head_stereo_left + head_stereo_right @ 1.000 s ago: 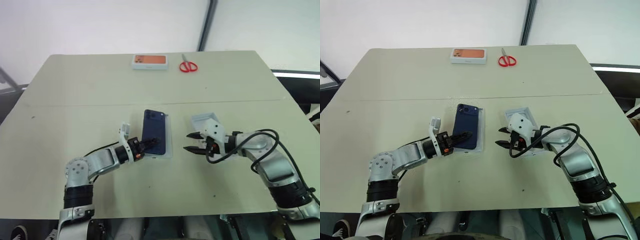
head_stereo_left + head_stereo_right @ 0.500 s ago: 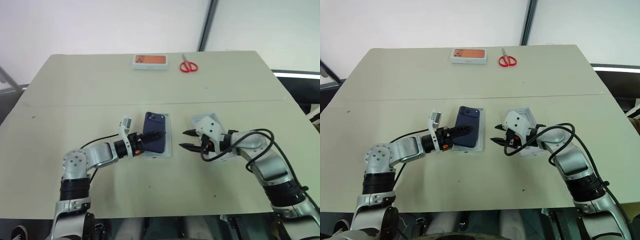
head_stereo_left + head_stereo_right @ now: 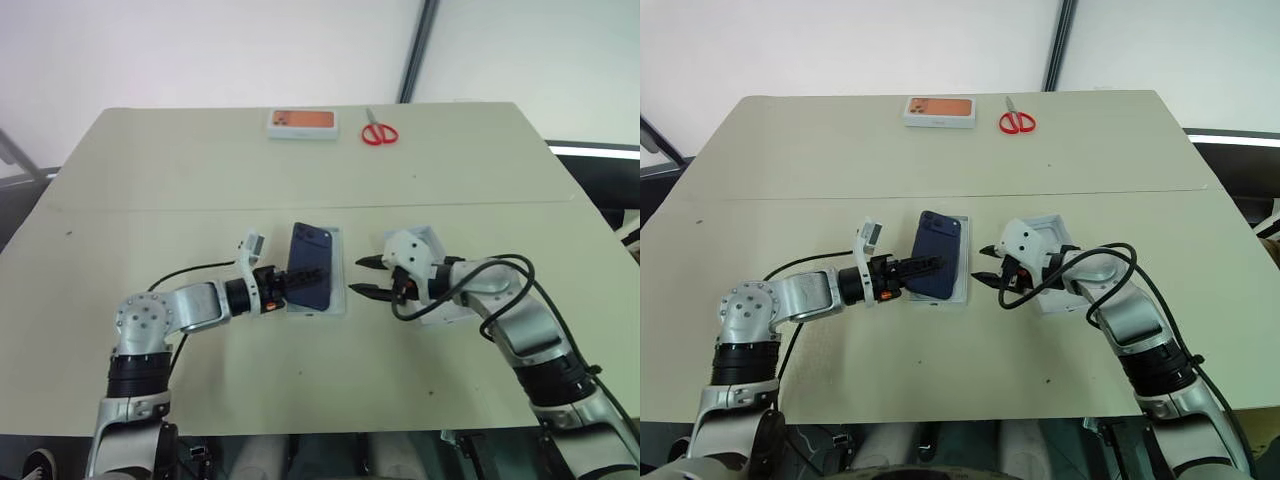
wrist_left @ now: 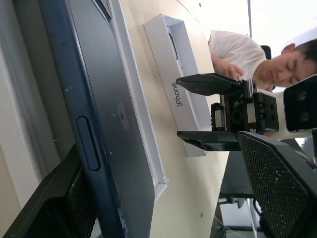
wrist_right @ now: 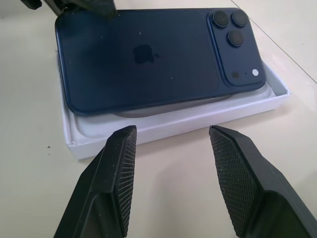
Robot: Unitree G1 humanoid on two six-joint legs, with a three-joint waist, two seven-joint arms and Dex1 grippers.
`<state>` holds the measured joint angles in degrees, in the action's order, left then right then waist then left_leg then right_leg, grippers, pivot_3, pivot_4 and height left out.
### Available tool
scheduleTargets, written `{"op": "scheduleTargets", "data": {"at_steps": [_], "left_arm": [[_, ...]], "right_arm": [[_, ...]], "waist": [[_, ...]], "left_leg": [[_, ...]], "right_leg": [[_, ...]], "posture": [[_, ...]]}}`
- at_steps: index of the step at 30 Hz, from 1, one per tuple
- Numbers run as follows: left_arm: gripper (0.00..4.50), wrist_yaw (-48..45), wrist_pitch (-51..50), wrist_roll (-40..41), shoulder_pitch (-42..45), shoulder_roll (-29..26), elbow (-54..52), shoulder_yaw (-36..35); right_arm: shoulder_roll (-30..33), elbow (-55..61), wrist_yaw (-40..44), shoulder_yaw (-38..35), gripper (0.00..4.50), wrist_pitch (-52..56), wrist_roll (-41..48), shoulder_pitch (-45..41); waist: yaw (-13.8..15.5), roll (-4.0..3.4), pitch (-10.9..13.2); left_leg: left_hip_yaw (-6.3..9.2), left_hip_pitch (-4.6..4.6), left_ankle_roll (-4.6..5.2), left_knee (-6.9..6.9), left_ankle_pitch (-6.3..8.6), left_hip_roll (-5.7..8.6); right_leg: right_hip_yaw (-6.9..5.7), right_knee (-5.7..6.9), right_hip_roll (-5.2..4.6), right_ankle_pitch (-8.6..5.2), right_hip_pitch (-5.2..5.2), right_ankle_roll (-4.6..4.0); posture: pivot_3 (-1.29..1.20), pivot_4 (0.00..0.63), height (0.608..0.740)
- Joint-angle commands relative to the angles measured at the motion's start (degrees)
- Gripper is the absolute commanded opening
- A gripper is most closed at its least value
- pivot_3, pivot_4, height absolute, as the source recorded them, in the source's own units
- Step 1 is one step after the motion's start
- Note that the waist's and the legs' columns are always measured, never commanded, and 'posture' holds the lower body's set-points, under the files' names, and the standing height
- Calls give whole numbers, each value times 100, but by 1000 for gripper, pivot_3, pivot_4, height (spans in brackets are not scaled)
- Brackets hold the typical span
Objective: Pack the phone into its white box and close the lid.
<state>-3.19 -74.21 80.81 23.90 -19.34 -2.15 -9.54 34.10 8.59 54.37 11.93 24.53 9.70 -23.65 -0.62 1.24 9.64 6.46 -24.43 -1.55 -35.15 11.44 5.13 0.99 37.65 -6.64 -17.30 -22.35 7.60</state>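
Navy phone [image 5: 148, 59] with black lenses lies in a white box [image 5: 173, 121]. The white lid [image 4: 178, 84] carries grey lettering. Black cross-hatched fingers [image 5: 119, 173]. Red scissors [image 3: 378, 133]; orange-pictured box [image 3: 303, 122].

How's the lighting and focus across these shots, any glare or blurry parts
Left eye view: even light, faint shadows on the table. Right wrist view: the phone sharp, soft sheen on its back. Left wrist view: the near finger slightly soft, bright wash behind the lid.

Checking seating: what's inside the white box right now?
The phone lies back-up in the white box, tilted, one long edge riding above the rim. A strip of pale floor shows beside it; the rest underneath is covered.
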Motion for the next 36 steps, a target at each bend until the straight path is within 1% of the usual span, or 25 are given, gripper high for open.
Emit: {"op": "scheduleTargets", "data": {"at_steps": [1, 3, 6, 8, 11, 18, 20, 24, 26, 36], "left_arm": [[4215, -95, 21, 42, 38, 12, -251, 35], [4215, -121, 59, 70, 37, 0, -272, -48], [4215, -287, -4, -265, 10, -290, -310, 42], [4215, -279, -17, -104, 42, -307, -186, -83], [4215, -378, -61, -250, 76, -488, -290, -17], [4215, -406, 35, -301, 223, -568, -433, -74], [4215, -283, -13, -73, 293, -544, -397, -169], [4215, -289, -111, -41, 336, -637, -492, -163], [4215, -367, -154, -140, 293, -741, -592, -108], [4215, -596, -252, -32, 173, -1188, -666, -280]], "right_arm": [[-34, 30, -24, -57, 2473, -141, 11, -134], [-31, 28, -27, -57, 2473, -148, 11, -133], [-34, 36, -38, -47, 2473, -163, 5, -112], [-47, 33, -50, -45, 2473, -175, 6, -111], [-61, 5, -59, -41, 2473, -181, 6, -130], [-110, -90, -56, -3, 2473, -217, 0, -210], [-126, -93, -59, 8, 2473, -219, 4, -223], [-160, -112, -76, 11, 2473, -225, -6, -248], [-150, -135, -71, 7, 2473, -254, -12, -243], [-167, -186, -84, 19, 2473, -319, -52, -254]], "waist": [[0, 0, 0], [0, 0, 0], [-7, 0, 0], [-10, -1, 0], [-4, -1, 0], [-1, -1, 0], [-2, -1, 0], [-3, -2, 1], [-4, -2, 1], [-5, -2, 1]], "left_leg": [[0, 0, 0, 1, 0, 0], [0, 0, 0, 1, 0, 0], [0, 0, 0, 1, 0, -1], [-1, 0, 0, 3, 0, -2], [0, 0, 0, 2, 0, -2], [1, 0, 0, 1, 0, -1], [0, 0, 0, 1, 0, -1], [1, 0, 0, 2, 0, -1], [1, 0, 0, 1, 0, -1], [1, 0, 0, 2, 0, -1]], "right_leg": [[0, 0, 0, 0, -1, 0], [0, 0, 0, 0, -1, 0], [0, 0, 1, 0, -2, 0], [1, 0, 2, 0, -3, 0], [0, 0, 1, 0, -2, 0], [0, 0, 0, 0, -1, 0], [0, 0, 0, 0, -2, 0], [0, 0, 0, 0, -2, 0], [0, 0, 0, 0, -2, 0], [1, 0, 0, 0, -2, 0]], "posture": [[0, 150, 740], [0, 150, 740], [0, 150, 740], [0, 150, 740], [0, 150, 740], [0, 150, 740], [0, 150, 740], [0, 150, 740], [0, 150, 740], [0, 150, 740]]}}
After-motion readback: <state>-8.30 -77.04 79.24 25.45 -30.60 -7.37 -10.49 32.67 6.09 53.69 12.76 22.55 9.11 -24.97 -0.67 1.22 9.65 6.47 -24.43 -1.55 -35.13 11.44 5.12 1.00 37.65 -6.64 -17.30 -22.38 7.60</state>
